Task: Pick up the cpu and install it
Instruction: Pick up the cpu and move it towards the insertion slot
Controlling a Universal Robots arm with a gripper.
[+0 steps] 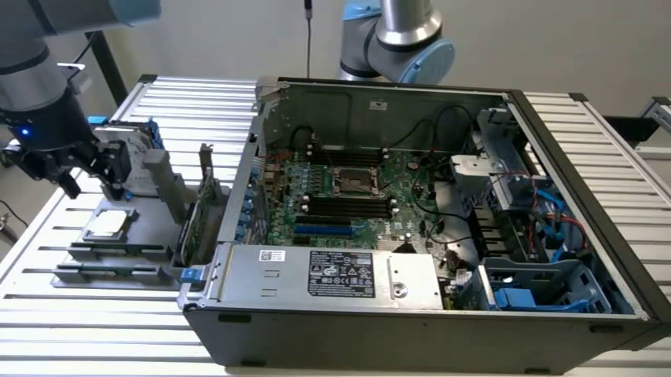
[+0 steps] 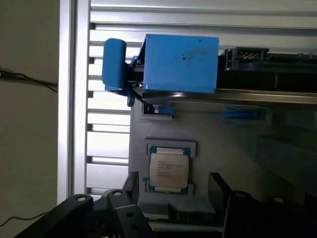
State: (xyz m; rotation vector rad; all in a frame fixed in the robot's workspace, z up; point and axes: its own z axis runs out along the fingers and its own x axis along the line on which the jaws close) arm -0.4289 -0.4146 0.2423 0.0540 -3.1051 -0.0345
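Hover over cpu (image 1: 110, 224), jaws wide

Standing well apart, clasping nothing. Hanging as gripper (image 1: 89, 187) at the exterior view's middle left, just above the cpu, clear of it. Lying flat, silver top up, in grey tray (image 1: 152, 239) left of open computer case (image 1: 419, 330). Appearing in wrist view between the dark fingers (image 2: 223, 203), with blue caddy (image 2: 181, 62) beyond.

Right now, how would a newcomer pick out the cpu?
Start at the open black computer case; to the exterior view's left of it lies a grey plastic tray. On it sits the cpu: a small flat square chip with shiny silver top, the smallest, shiniest piece there.
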